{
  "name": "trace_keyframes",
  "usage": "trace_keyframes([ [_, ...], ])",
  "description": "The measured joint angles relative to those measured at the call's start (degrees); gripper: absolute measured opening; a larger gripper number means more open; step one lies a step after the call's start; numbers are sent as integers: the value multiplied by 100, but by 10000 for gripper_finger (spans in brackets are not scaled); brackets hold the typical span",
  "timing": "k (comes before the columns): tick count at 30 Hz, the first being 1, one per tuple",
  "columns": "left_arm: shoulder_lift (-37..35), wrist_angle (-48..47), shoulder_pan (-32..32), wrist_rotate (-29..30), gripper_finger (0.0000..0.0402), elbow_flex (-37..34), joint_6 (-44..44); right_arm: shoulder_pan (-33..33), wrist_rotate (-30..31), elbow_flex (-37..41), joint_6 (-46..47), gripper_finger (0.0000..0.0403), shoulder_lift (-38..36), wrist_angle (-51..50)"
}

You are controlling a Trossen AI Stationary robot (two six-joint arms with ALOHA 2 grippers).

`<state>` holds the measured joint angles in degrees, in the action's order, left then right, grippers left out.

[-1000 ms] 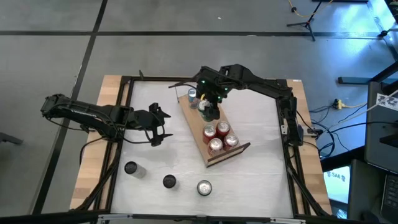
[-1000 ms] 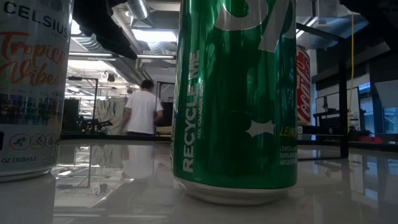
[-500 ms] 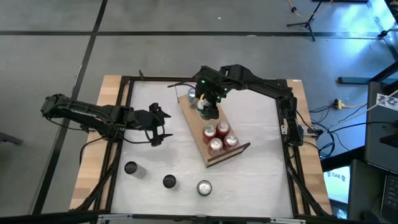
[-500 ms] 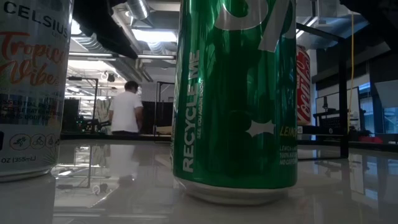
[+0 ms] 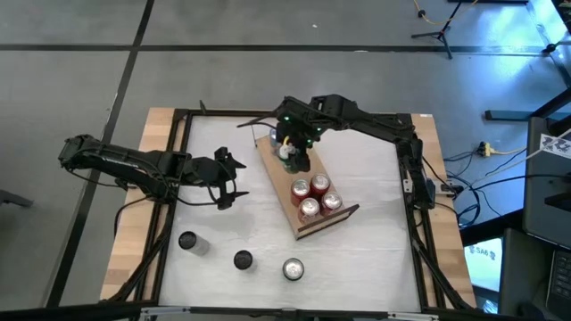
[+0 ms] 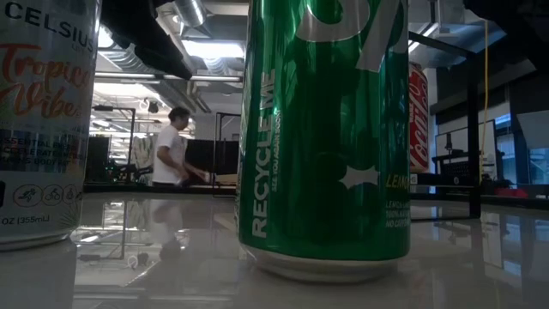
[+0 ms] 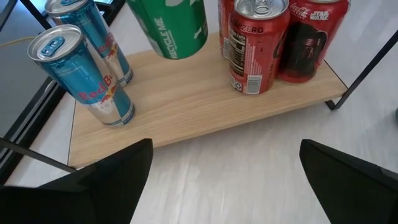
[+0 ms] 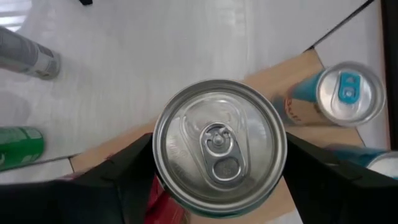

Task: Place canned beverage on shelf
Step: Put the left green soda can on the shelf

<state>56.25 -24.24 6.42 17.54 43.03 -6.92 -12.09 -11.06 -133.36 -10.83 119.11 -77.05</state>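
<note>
Gripping a green can [image 7: 169,26] reading "RECYCLE ME", the right gripper [image 5: 292,150] hangs over the shelf [image 7: 199,106] beside Red Bull [image 7: 81,74] and Coca-Cola Zero cans [image 7: 256,43], left gripper [image 5: 228,181] spread wide, idle.

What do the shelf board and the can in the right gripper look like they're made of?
The shelf board looks like light wood or a wood-look laminate: pale, matte, with fine straight grain lines. The green can held over it by the right gripper looks like thin aluminium: its lid is bare, brushed silver metal with a pull tab, and its side is glossy printed green.
</note>
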Motion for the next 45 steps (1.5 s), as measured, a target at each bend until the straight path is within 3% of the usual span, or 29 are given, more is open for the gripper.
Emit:
trace_keyframes([
  [6,0,-1,0,-1,393,2,2,3,-8,171,-4,288,-6,-68],
  [15,0,57,0,0,393,7,2,-122,-9,1095,-49,289,-132,116],
  [34,0,88,0,0,393,7,5,-180,-121,2108,-149,295,-135,1775],
  [45,0,88,0,0,393,7,9,-179,-48,2253,-147,306,-131,1896],
])
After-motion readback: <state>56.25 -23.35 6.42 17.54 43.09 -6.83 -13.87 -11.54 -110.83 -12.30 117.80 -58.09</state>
